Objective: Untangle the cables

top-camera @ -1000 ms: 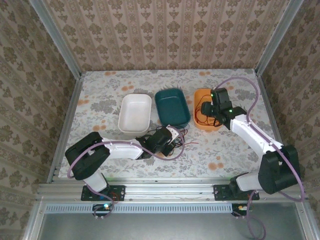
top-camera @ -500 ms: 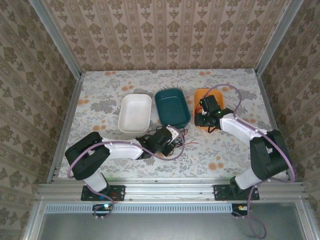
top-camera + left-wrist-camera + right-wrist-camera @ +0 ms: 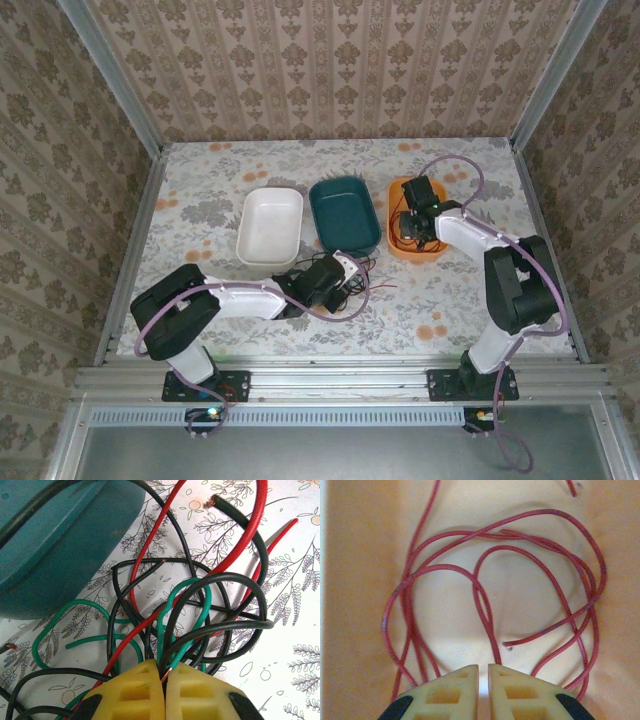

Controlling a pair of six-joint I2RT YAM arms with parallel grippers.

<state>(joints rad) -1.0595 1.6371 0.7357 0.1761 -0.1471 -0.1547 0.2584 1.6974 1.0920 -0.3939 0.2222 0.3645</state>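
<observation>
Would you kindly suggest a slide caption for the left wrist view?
Left gripper, shut, at a tangle of red, green and black cables beside the teal tray.

Our left arm [image 3: 235, 298] and right arm [image 3: 470, 238] share one build: white shells on the long links, black housings at the joints, and black bases [image 3: 205, 385] bolted at the table's near edge. We see a thick purple-grey cable [image 3: 455, 159] looping along each. The left gripper [image 3: 165, 672] and right gripper [image 3: 483, 672] carry blocky pale-yellow fingers [image 3: 135, 692] with rectangular recesses, black at the outer corners.
</observation>
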